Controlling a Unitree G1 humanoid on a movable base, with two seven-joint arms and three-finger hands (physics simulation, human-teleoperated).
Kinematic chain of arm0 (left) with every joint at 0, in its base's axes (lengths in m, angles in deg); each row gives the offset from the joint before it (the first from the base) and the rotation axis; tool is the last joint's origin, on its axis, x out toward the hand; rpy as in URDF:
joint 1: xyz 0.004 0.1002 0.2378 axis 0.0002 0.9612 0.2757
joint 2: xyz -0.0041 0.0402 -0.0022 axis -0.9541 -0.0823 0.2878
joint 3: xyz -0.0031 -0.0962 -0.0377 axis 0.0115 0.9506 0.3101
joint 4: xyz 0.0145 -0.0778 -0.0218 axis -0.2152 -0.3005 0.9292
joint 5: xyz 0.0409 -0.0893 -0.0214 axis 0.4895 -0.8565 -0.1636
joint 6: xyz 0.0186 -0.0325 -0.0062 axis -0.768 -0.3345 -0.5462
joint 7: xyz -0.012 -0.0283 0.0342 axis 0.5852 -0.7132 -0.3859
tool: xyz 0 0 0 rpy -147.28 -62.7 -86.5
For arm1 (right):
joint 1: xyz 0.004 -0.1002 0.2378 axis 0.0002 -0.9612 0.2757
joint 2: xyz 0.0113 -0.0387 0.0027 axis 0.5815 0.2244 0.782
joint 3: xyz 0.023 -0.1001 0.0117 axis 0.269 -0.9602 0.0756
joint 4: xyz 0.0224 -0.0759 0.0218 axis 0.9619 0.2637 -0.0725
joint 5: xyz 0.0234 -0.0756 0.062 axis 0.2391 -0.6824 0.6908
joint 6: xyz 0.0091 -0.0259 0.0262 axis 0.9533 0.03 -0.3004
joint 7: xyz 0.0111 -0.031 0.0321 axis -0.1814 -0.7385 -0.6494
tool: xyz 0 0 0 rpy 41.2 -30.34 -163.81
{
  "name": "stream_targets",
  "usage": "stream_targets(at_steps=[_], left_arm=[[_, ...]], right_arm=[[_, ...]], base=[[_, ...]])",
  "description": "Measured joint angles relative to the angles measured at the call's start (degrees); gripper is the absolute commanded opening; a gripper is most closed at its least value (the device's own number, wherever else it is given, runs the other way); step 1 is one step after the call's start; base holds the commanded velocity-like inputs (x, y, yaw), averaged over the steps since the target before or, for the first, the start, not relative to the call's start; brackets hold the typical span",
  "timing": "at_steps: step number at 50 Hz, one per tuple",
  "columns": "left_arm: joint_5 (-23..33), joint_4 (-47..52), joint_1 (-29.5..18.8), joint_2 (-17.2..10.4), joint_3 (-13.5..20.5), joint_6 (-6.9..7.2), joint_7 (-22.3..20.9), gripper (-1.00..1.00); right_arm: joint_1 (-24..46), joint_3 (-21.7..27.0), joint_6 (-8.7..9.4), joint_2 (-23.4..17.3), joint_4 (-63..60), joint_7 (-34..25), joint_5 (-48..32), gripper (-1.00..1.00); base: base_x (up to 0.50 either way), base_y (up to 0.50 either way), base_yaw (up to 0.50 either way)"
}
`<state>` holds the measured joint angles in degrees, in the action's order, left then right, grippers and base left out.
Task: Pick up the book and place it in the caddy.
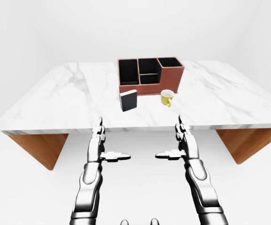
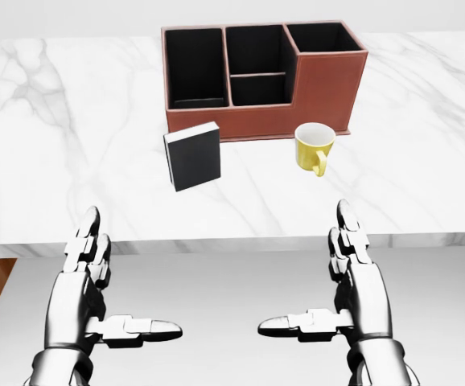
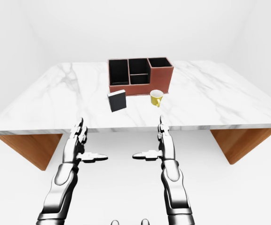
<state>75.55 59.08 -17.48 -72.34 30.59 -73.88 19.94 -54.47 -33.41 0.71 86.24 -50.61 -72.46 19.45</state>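
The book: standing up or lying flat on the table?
Standing upright. The book rests on its lower edge on the marble table, cover facing the camera, just below the caddy, outside it.

One book [image 2: 193, 155], one caddy [image 2: 321, 84], one yellow mug [image 2: 314, 148], one table [image 2: 72, 145], two hands.

A black book [image 3: 116, 101] is standing on the marble table [image 3: 210, 101], near the red-brown caddy [image 3: 140, 75]; a yellow mug [image 3: 156, 97] is sitting to its right. Both hands, left [image 3: 79, 143] and right [image 3: 162, 143], are hovering spread before the table's near edge.
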Motion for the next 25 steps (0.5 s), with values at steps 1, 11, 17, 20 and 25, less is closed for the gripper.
stream_targets(at_steps=[1, 11, 17, 20, 25], left_arm=[[-0.05, -0.09, -0.02, -0.07, 0.14, -0.03, -0.12, 1.0], [-0.28, -0.2, -0.05, -0.43, 0.86, 0.31, -0.97, 1.0], [-0.23, 1.8, 0.51, -0.5, 0.9, 2.21, -1.32, 1.0], [-0.25, 4.43, 1.13, -0.53, 0.89, 4.33, -1.58, 1.0], [-0.16, 9.65, 2.33, -0.52, 0.8, 5.05, -2.0, 1.0]], right_arm=[[-0.01, 0.12, 0.03, -0.06, -0.05, -0.14, 0.08, 1.0], [-0.2, 0.73, 0.44, -0.34, -0.57, -1.04, 0.37, 1.0], [-0.46, 0.7, 1.16, -0.36, -1.28, -1.24, 0.22, 1.0], [-0.88, 0.57, 2.31, -0.34, -2.93, -1.33, 0.1, 1.0], [-1.85, 0.26, 4.97, -0.3, -7.12, -1.52, -0.16, 1.0]], base=[[0.0, 0.0, 0.0], [0.0, 0.0, 0.0], [0.0, 0.0, 0.0], [0.0, 0.0, 0.0], [0.0, 0.0, 0.0]])
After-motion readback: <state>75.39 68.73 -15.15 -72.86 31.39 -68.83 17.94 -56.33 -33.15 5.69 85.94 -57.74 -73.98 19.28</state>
